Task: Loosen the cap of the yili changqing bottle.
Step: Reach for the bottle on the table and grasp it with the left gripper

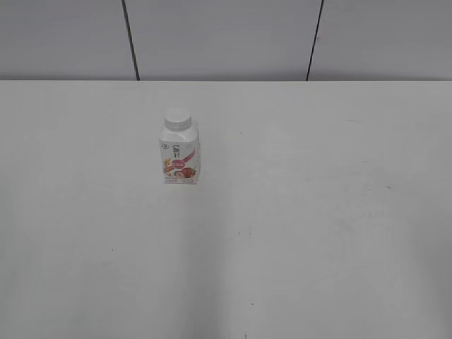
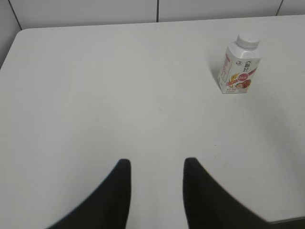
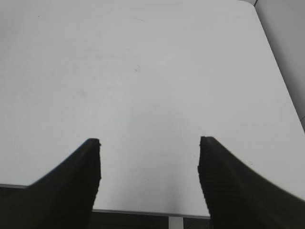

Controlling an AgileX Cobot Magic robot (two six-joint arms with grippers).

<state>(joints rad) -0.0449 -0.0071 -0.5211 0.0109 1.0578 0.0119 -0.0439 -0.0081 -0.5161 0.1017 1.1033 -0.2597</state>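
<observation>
The yili changqing bottle (image 1: 180, 157) stands upright on the white table, left of the middle, with its white cap (image 1: 177, 119) on the neck. It also shows in the left wrist view (image 2: 238, 71) at the upper right, cap (image 2: 248, 41) on top. My left gripper (image 2: 156, 164) is open and empty, high over the near part of the table, far from the bottle. My right gripper (image 3: 149, 141) is open and empty above the table's near edge. The bottle is out of the right wrist view. Neither gripper shows in the exterior view.
The white table (image 1: 318, 233) ends at a grey panelled wall (image 1: 226, 35) at the back. Its near edge (image 3: 143, 211) shows in the right wrist view, and its right edge (image 3: 281, 81) runs along a grey wall.
</observation>
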